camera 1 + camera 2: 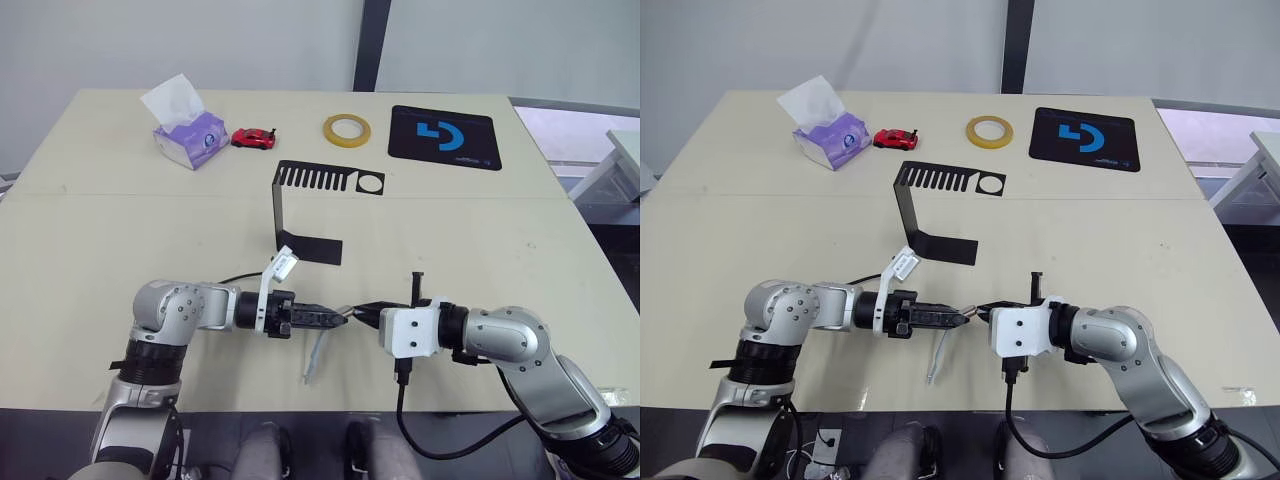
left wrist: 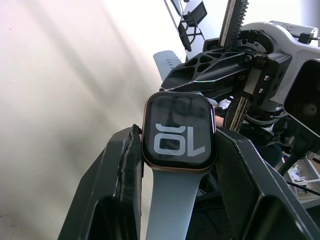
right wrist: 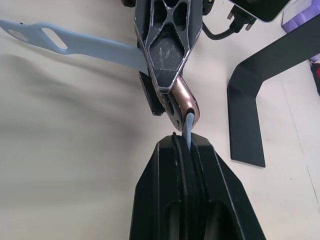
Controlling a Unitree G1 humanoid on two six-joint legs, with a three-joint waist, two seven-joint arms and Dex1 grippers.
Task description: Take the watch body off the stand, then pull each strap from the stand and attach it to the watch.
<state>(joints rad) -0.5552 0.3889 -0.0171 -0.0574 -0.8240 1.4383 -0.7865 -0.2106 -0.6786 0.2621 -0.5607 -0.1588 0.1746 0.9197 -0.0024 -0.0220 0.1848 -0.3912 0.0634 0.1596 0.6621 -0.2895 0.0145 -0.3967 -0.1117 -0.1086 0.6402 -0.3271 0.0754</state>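
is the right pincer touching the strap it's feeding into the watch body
Touching. In the right wrist view the right pincer is shut on the pale strap, whose upper end meets the watch body.

Watch body [image 2: 179, 131]: glossy glass face, polished coppery metal rim. Straps [image 3: 90, 46]: smooth matt grey-blue rubber-like bands. Stand [image 1: 300, 205]: thin black sheet metal, matt. Left gripper [image 1: 342, 316] and right gripper [image 1: 362, 312] fingers: black plastic, faintly shiny. Table [image 1: 120, 220]: smooth matt beige top.
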